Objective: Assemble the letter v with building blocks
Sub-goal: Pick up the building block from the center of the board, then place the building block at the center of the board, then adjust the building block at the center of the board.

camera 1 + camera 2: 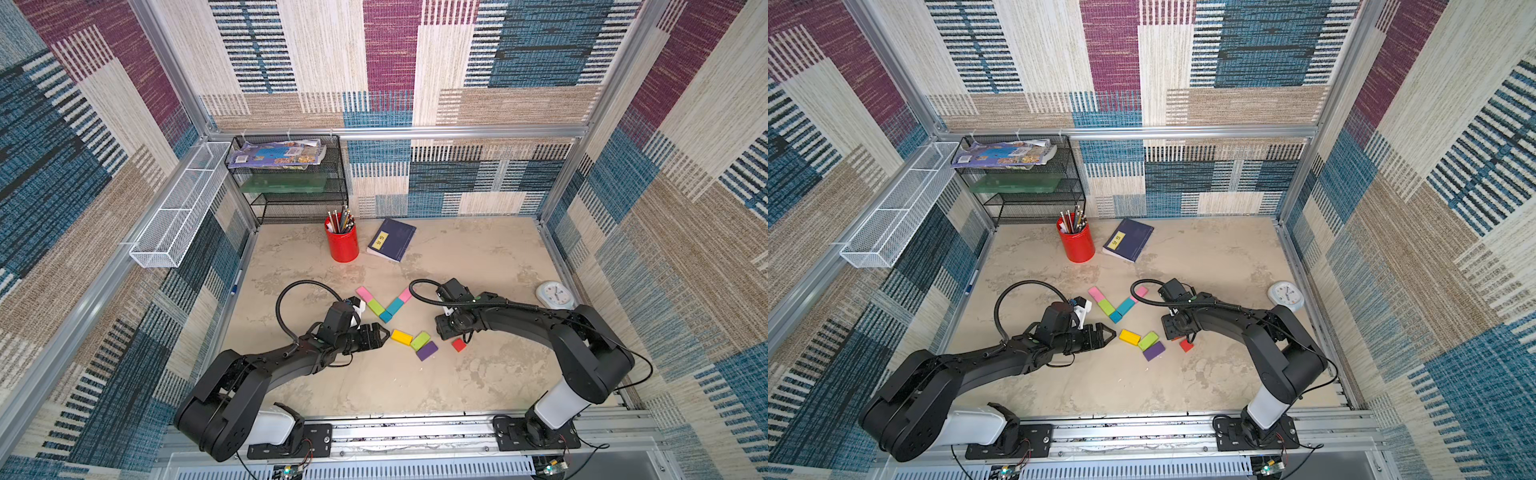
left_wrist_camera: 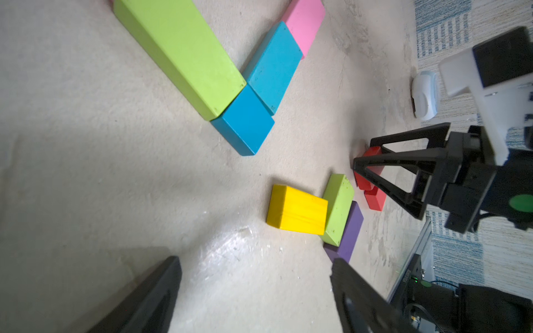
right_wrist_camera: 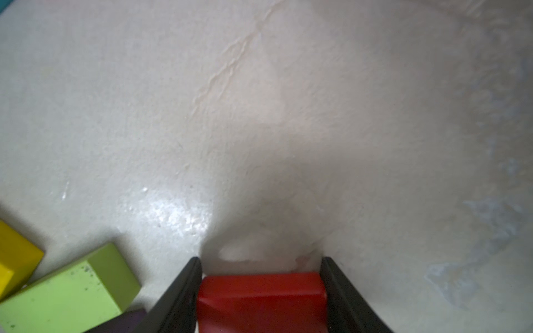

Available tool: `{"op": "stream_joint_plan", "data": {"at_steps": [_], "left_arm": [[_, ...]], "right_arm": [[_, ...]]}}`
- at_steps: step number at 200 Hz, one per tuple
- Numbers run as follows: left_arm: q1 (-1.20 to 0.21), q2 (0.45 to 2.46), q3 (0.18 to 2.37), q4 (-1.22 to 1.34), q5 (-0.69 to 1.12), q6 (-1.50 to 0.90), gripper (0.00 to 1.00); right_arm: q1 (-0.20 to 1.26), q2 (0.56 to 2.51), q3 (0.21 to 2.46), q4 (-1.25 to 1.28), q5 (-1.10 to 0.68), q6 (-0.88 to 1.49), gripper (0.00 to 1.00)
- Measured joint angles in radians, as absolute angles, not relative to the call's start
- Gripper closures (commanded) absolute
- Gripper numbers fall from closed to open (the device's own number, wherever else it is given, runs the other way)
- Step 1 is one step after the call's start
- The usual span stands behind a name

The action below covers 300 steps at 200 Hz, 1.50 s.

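Five building blocks lie in a V on the table: pink [image 1: 363, 293], lime green [image 1: 375, 307], a small teal one [image 1: 385, 317] at the tip, teal [image 1: 395, 306] and pink [image 1: 405, 295]. Nearer the front lie loose yellow [image 1: 401, 336], lime [image 1: 420, 340] and purple [image 1: 427, 351] blocks, touching each other. My right gripper [image 3: 260, 259] points down and its fingers press both sides of a red block [image 3: 261, 299], which rests on the table right of that cluster [image 1: 459, 345]. My left gripper [image 2: 256, 259] is open and holds nothing. It hovers just left of the yellow block [image 2: 297, 209].
At the back stand a red pencil cup [image 1: 341, 243] and a navy book [image 1: 391, 240], with a black mesh rack [image 1: 291, 183] behind them. A white clock [image 1: 555, 295] lies at the right edge. A white mesh basket [image 1: 183, 208] hangs on the left wall.
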<state>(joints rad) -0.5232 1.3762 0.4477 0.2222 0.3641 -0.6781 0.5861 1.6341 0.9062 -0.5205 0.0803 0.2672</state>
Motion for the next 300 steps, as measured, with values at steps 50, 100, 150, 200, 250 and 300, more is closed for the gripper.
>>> {"op": "stream_joint_plan", "data": {"at_steps": [50, 100, 150, 200, 250, 300], "left_arm": [[-0.529, 1.385, 0.448, 0.236, 0.353, -0.678, 0.15], [-0.549, 1.384, 0.449, 0.242, 0.341, -0.682, 0.15], [-0.62, 1.391, 0.504, 0.212, 0.316, -0.689, 0.15], [-0.659, 1.505, 0.648, 0.188, 0.287, -0.686, 0.25], [-0.691, 1.677, 0.871, 0.142, 0.26, -0.686, 0.63], [-0.735, 1.861, 1.129, 0.037, 0.21, -0.679, 1.0]], "right_arm": [[0.464, 1.679, 0.952, -0.488, 0.013, 0.318, 0.5], [0.385, 1.829, 1.129, -0.42, -0.019, 0.422, 0.37], [0.398, 1.907, 1.195, -0.35, -0.06, 0.497, 0.22], [0.356, 1.812, 1.103, -0.341, -0.172, 0.503, 0.29], [0.27, 1.863, 1.23, -0.33, -0.244, 0.405, 0.7], [0.245, 2.048, 1.362, -0.336, -0.341, 0.323, 0.99]]}}
